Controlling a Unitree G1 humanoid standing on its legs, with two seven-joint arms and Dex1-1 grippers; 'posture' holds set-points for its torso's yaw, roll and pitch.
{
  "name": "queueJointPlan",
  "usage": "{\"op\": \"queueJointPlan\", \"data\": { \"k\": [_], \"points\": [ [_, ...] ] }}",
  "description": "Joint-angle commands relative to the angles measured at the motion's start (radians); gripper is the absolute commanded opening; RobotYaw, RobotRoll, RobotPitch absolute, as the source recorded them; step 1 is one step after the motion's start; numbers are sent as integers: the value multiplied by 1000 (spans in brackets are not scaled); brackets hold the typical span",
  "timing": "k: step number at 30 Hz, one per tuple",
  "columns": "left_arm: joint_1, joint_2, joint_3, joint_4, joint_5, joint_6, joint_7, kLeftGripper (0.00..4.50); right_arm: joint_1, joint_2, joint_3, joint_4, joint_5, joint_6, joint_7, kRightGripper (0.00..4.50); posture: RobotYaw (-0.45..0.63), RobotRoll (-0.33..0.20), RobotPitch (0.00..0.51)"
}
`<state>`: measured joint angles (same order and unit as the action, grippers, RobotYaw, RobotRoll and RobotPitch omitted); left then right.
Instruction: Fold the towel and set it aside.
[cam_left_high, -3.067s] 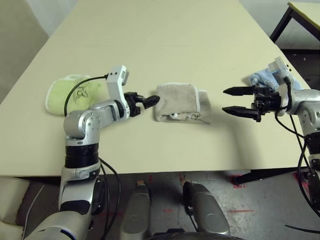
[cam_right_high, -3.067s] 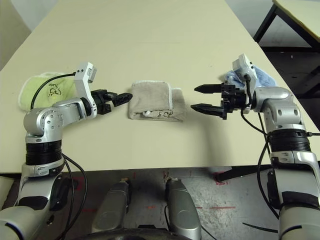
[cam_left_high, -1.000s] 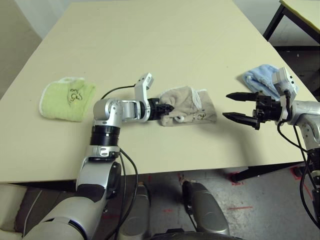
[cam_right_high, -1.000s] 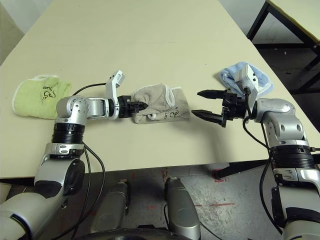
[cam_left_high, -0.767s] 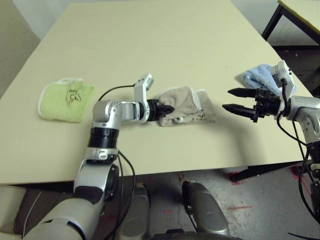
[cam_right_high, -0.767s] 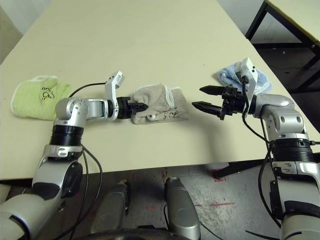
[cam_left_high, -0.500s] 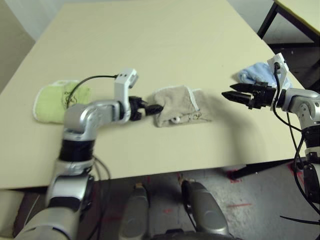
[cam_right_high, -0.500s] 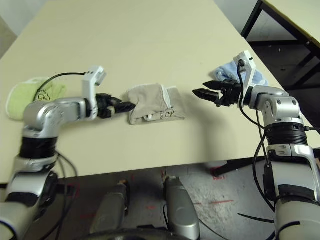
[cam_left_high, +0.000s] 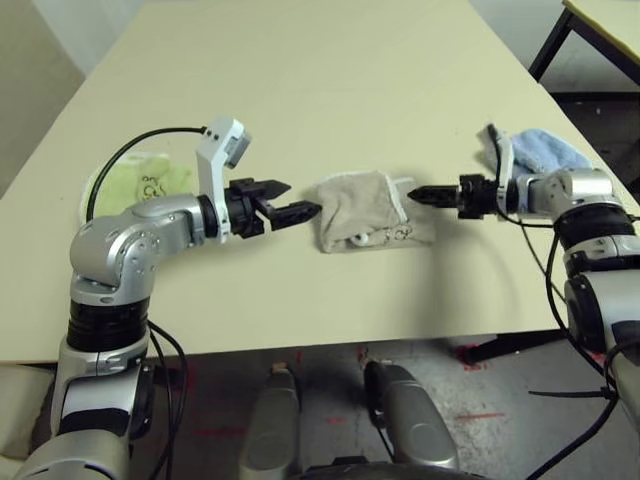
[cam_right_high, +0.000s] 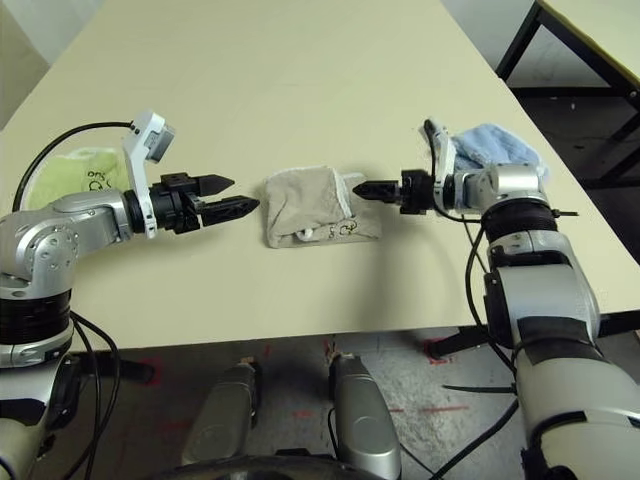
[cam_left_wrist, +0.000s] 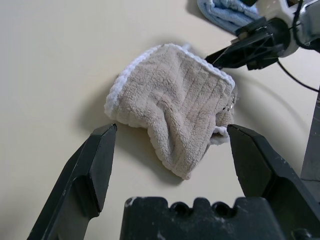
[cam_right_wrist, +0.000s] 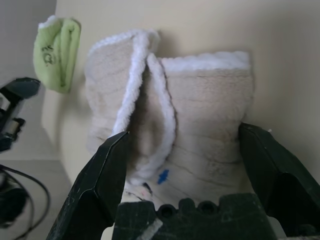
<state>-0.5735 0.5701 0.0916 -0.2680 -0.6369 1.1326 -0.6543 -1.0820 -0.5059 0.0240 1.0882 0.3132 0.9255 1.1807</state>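
Left gripper (cam_left_high: 290, 198): black fingers spread apart, empty, hovering just short of the towel's left side, pointing toward it; not touching the cloth.

Right gripper (cam_right_high: 362, 188): tips at the towel's right edge, pointing toward it; its wrist view shows the fingers (cam_right_wrist: 98, 172) standing wide, one either side of the cloth, nothing clamped. Whether the tips touch the cloth cannot be told.

Towel (cam_left_high: 362, 207): beige terry with white stitched edging, loosely folded into a bunched, uneven packet, lying flat on the tabletop (cam_left_high: 330, 80) between the two grippers, toward the near edge and roughly midway along it. A small dark embroidered mark shows on the lower front fold.

Green towel (cam_left_high: 142, 180): folded, lime, near the tabletop's left edge, partly hidden behind the left arm, well apart from the beige towel.

Blue towel (cam_right_high: 492, 140): folded, light blue, near the tabletop's right edge, behind the right forearm.
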Motion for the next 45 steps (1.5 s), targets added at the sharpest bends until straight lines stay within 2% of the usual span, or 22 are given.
{"op": "queueJointPlan", "data": {
  "k": [1, 13, 22, 31, 34, 43, 45],
  "points": [
    [-2, 3, 3, -12, -16, 0, 4, 4484, -12, 28, -13, 59, -13, 12, 31, 4500, 143, 0, 116],
    [5, 2, 15, -36, -43, 33, 39, 4484, -17, 81, -52, 134, -25, 33, 72, 4500, 168, 0, 127],
    [-7, -2, 6, -17, -38, 31, 56, 4484, 12, 85, -53, 135, -48, 45, 135, 4500, 165, 0, 125],
    [-24, -3, -5, -14, -38, 34, 61, 4484, -1, 125, -12, 122, -130, -18, 30, 4500, 160, 0, 127],
    [-26, -4, -7, -14, -37, 35, 63, 4500, -15, 132, -4, 119, -150, -17, -12, 3558, 160, 0, 129],
    [-20, -22, -1, -26, -43, 37, 82, 4500, -43, 166, 43, 71, -188, 12, -15, 14, 168, 0, 131],
    [-18, -27, -2, -28, -42, 35, 87, 4500, -45, 169, 39, 64, -185, 15, -14, 14, 172, 0, 131]
  ]
}}
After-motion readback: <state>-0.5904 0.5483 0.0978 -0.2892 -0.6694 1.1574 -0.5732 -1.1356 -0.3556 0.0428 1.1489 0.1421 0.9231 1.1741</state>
